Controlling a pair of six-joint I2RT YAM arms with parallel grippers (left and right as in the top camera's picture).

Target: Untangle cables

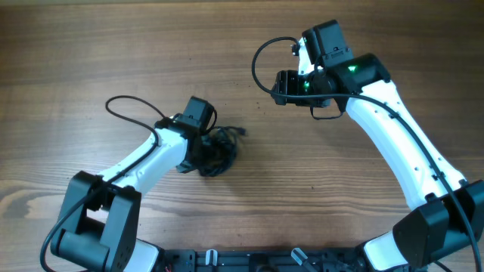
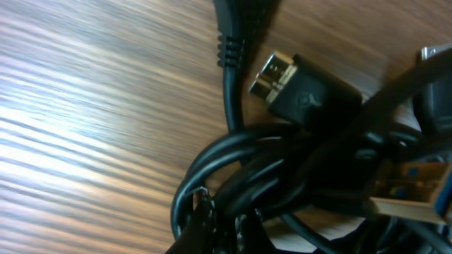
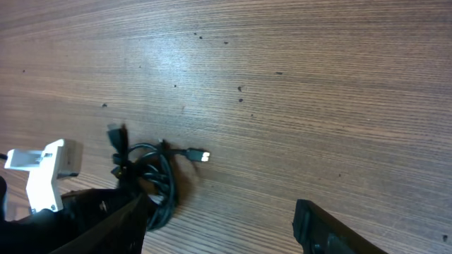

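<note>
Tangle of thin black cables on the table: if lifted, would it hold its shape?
Probably floppy: the tangle of thin black cables lies in slack loops. Likely light, being so thin. Interlocked, it may lift as one clump.

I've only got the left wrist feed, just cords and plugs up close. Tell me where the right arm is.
Observer: The right gripper hangs over the table, well apart from the cables.
Operator: Report its jaws.
Observer: Open, nothing between them.
Operator: Describe the whole tangle.
Observer: One compact bunch at the left gripper, with one plug sticking out sideways.
</note>
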